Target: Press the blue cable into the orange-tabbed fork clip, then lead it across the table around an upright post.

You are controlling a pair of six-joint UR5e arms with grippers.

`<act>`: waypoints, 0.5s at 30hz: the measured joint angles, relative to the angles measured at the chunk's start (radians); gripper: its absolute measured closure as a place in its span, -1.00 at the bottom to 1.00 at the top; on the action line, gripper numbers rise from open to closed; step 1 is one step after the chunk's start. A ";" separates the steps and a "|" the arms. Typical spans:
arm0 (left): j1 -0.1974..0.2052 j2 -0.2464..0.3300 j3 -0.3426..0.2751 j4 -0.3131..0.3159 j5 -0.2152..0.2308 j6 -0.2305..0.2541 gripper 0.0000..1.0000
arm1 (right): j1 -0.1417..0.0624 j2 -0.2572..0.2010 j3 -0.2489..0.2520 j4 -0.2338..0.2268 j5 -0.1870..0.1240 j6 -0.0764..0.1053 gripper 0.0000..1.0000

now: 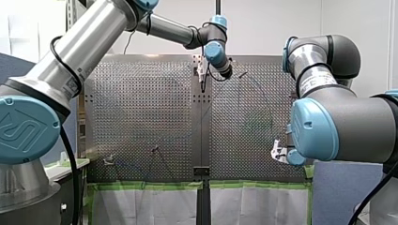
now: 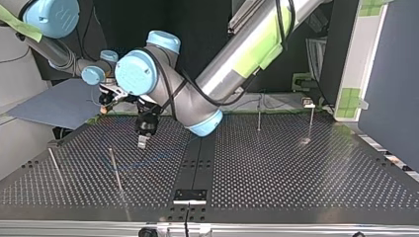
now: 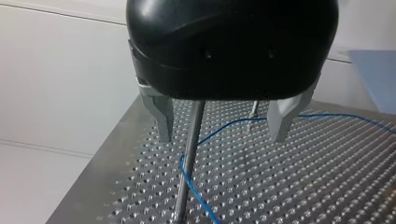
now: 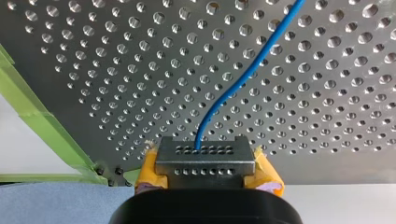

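Thin blue cable [image 4: 243, 77] lies slack on the perforated table [image 4: 93, 70], running in a gentle wave. In the left wrist view it bends just beside the lower part of a slim metal upright post [image 3: 189, 158], contact unclear, then sweeps off sideways.

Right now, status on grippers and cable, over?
Left gripper open, upright post ahead. Right gripper shut on blue cable. Cable curves round that post. Second post beyond.
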 joint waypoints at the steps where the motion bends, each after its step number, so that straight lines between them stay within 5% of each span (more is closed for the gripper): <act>1: -0.002 0.006 -0.006 0.000 -0.001 0.000 -1.00 | 0.000 0.000 0.000 0.000 0.000 0.000 1.00; 15: 0.010 0.148 -0.150 0.128 0.003 -0.032 -1.00 | -0.001 0.000 -0.002 0.000 0.000 -0.004 1.00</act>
